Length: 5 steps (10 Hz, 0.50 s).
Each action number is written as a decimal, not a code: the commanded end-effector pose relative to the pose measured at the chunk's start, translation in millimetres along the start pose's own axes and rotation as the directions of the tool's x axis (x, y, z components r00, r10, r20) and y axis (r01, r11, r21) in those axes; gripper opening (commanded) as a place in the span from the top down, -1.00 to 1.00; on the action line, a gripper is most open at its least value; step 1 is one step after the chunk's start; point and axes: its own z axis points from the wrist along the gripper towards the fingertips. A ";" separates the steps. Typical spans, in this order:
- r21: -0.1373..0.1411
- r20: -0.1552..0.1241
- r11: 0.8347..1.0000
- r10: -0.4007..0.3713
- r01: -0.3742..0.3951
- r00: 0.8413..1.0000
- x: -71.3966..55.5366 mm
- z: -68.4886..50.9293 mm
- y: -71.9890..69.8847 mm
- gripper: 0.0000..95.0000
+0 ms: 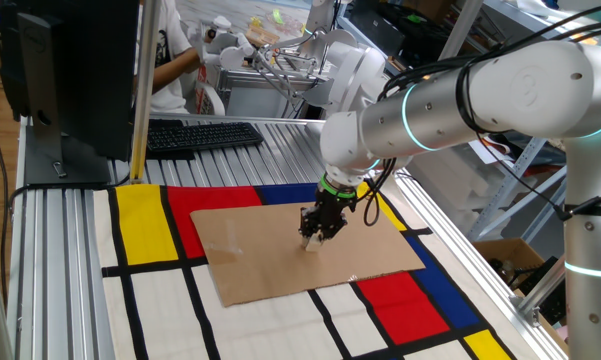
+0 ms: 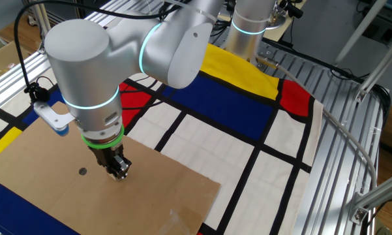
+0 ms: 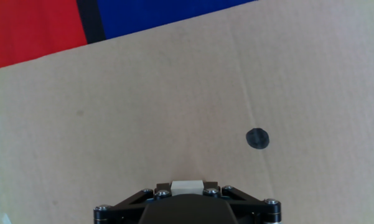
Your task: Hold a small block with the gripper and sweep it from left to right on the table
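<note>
Gripper [image 1: 314,238]: your jaws pointed down, clamped on the small block [image 3: 187,185].
Block: sat low over the cardboard sheet [image 1: 280,255].
Dark dot [image 3: 257,139]: near, apart.

A black keyboard [image 1: 200,134] lies beside a dark monitor [image 1: 65,70].

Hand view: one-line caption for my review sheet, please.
End effector clamps the small block against the cardboard sheet, with a dark dot mark nearby.
</note>
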 end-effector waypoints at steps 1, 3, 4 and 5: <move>0.003 -0.008 1.000 -0.008 0.008 1.000 0.5 -0.1 -0.4 1.00; 0.014 -0.005 1.000 -0.019 0.019 1.000 0.5 -0.1 -0.4 1.00; 0.031 -0.007 0.999 -0.029 0.029 1.000 0.5 -0.1 -0.4 1.00; 0.030 -0.012 0.999 -0.035 0.035 0.999 0.5 -0.1 -0.4 1.00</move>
